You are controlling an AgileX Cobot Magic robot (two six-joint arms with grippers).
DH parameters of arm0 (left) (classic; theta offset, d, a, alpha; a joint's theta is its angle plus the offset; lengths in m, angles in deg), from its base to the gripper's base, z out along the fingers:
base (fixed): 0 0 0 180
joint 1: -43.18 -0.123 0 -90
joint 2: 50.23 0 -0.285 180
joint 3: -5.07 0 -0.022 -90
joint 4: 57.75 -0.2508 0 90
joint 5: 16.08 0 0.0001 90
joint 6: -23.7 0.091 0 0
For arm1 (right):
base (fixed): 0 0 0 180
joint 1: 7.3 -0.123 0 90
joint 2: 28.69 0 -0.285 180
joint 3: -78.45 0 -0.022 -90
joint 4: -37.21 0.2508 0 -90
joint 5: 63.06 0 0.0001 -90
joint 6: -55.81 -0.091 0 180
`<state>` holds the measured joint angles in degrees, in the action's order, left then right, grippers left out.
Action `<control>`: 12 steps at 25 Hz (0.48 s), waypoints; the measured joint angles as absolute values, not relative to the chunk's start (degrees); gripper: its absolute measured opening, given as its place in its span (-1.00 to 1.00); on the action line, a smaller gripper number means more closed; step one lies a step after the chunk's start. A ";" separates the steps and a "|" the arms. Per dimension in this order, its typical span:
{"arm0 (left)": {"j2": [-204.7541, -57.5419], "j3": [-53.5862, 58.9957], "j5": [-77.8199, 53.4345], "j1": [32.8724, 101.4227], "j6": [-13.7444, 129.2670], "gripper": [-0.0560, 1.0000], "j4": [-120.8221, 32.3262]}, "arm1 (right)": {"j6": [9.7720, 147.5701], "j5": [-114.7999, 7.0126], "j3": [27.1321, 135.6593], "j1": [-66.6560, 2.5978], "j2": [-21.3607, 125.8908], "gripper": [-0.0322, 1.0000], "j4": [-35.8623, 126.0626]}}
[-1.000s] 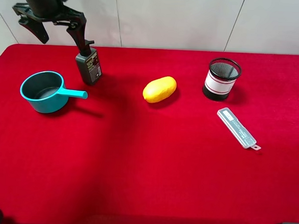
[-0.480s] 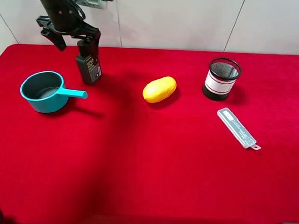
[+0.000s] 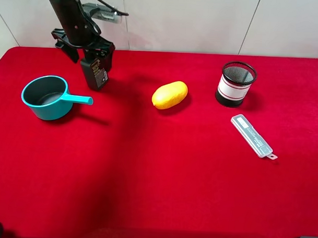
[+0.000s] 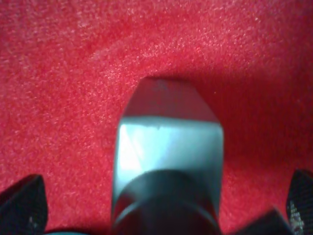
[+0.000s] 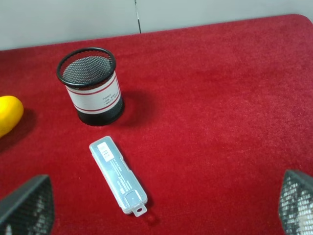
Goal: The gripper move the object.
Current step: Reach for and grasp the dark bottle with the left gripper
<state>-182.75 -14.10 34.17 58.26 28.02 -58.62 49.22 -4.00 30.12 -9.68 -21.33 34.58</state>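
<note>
The left gripper (image 3: pixel 90 55) is hanging at the upper left of the high frame, straddling the top of the bottle (image 3: pixel 96 74) with its jaws spread wide. In the left wrist view its fingers (image 4: pixel 22 205) are showing only at the two lower corners, well clear of the bottle's sides, so it is gripping nothing. The bottle is standing upright on the red counter (image 3: pixel 162 176) near the back edge. Its pump top is hiding behind the gripper in the high view, and a small label is showing on its side. From the wrist camera it is filling the lower middle of the frame, blurred and seen from above.

Below and left of the bottle a teal pan (image 3: pixel 45 97) is sitting, its handle pointing right, near the bottle's foot but not touching it. A yellow fruit (image 3: pixel 170 95) is lying near the upper middle. At the upper right a mesh cup (image 3: pixel 237 83) is standing, and a flat case (image 3: pixel 253 136) is lying just below it, apart from it.

The right gripper (image 5: pixel 161 208) is showing its fingertips at the lower corners of its own view, spread wide and holding nothing, with the cup and case lying beyond them.
</note>
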 joint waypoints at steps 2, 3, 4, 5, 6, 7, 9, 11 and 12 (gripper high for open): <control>-183.45 -14.10 33.60 58.26 28.02 0.93 -58.62 | 49.22 -4.00 30.12 -9.68 -21.33 0.41 34.58; -183.63 -14.10 33.37 58.26 28.02 0.92 -58.62 | 49.22 -4.00 30.12 -9.68 -21.33 0.41 34.58; -183.76 -14.10 33.01 58.26 28.02 0.91 -58.62 | 49.22 -4.00 30.12 -9.68 -21.33 0.41 34.62; -183.84 -14.10 32.57 58.26 28.07 0.89 -58.62 | 49.22 -4.00 30.12 -9.68 -21.33 0.41 34.61; -183.84 -14.10 32.28 58.26 28.07 0.86 -58.62 | 49.22 -4.00 30.12 -9.68 -21.33 0.41 34.61; -183.84 -14.10 32.02 58.26 28.07 0.81 -58.62 | 49.22 -4.00 30.12 -9.68 -21.33 0.41 34.61; -183.91 -14.10 31.87 58.26 28.07 0.65 -58.62 | 49.22 -4.00 30.12 -9.68 -21.33 0.41 34.61; -183.91 -14.10 31.82 58.26 28.07 0.43 -58.62 | 49.22 -4.00 30.12 -9.68 -21.33 0.41 34.61; -183.91 -14.10 31.82 58.26 28.07 0.30 -58.62 | 49.22 -4.00 30.12 -9.68 -21.33 0.41 34.61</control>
